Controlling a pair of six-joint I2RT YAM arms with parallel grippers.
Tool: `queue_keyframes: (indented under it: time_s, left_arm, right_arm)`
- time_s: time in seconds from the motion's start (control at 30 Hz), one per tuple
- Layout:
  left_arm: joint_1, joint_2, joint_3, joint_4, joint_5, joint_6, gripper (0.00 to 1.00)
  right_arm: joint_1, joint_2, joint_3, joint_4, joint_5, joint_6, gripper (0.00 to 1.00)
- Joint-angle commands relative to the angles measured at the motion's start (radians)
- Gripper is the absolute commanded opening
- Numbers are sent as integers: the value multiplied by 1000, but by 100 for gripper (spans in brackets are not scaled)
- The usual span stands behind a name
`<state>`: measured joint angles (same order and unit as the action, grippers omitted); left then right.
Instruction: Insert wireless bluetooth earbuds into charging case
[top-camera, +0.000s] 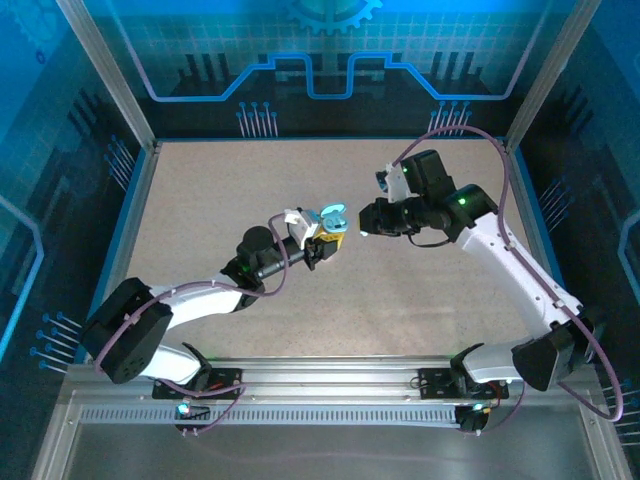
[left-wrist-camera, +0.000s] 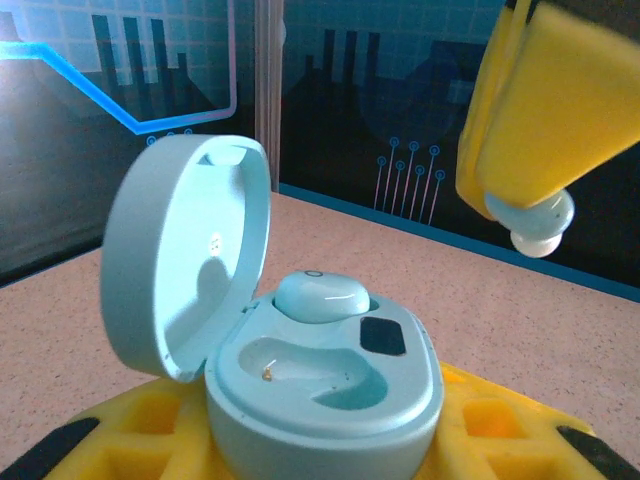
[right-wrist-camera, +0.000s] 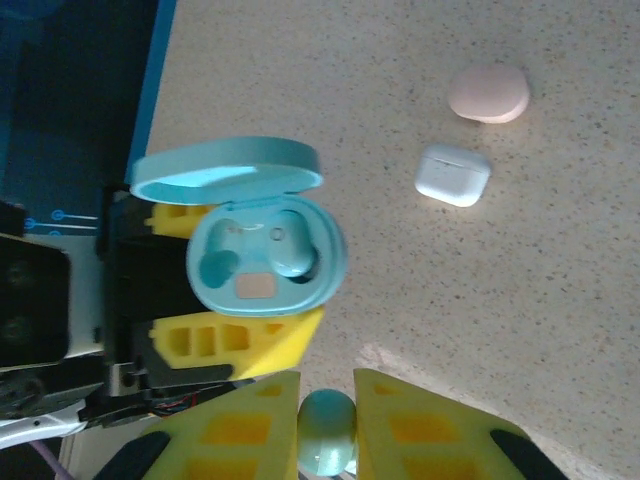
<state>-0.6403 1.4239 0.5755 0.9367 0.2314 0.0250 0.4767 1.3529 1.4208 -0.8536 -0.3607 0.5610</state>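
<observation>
My left gripper (top-camera: 322, 240) is shut on a pale blue charging case (left-wrist-camera: 330, 400), held above the table with its lid (left-wrist-camera: 185, 255) swung open. One pale blue earbud (left-wrist-camera: 320, 297) sits in the far socket, and the near socket (left-wrist-camera: 310, 372) is empty. My right gripper (right-wrist-camera: 327, 415) is shut on a second pale blue earbud (right-wrist-camera: 328, 432), pinched between its yellow fingers. In the left wrist view that earbud (left-wrist-camera: 535, 220) hangs up and to the right of the case, apart from it. In the right wrist view the case (right-wrist-camera: 265, 255) lies just ahead of the held earbud.
A closed white case (right-wrist-camera: 452, 174) and a closed pink case (right-wrist-camera: 488, 93) lie on the speckled table beyond the right gripper. Metal frame posts and blue walls border the table (top-camera: 200, 200).
</observation>
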Motion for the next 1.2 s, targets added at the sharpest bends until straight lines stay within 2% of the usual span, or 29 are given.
queue_keyframes:
  time_s: [0.0, 0.37, 1.17]
  left_arm:
    - [-10, 30, 41, 87, -7, -13, 36]
    - [-42, 85, 71, 138, -4, -17, 36]
    - [-75, 89, 85, 193, -18, -43, 37]
  right_arm:
    - [-2, -15, 41, 18, -49, 19, 18]
    - [45, 32, 64, 98, -104, 48, 19]
    - [74, 74, 37, 171, -17, 68, 19]
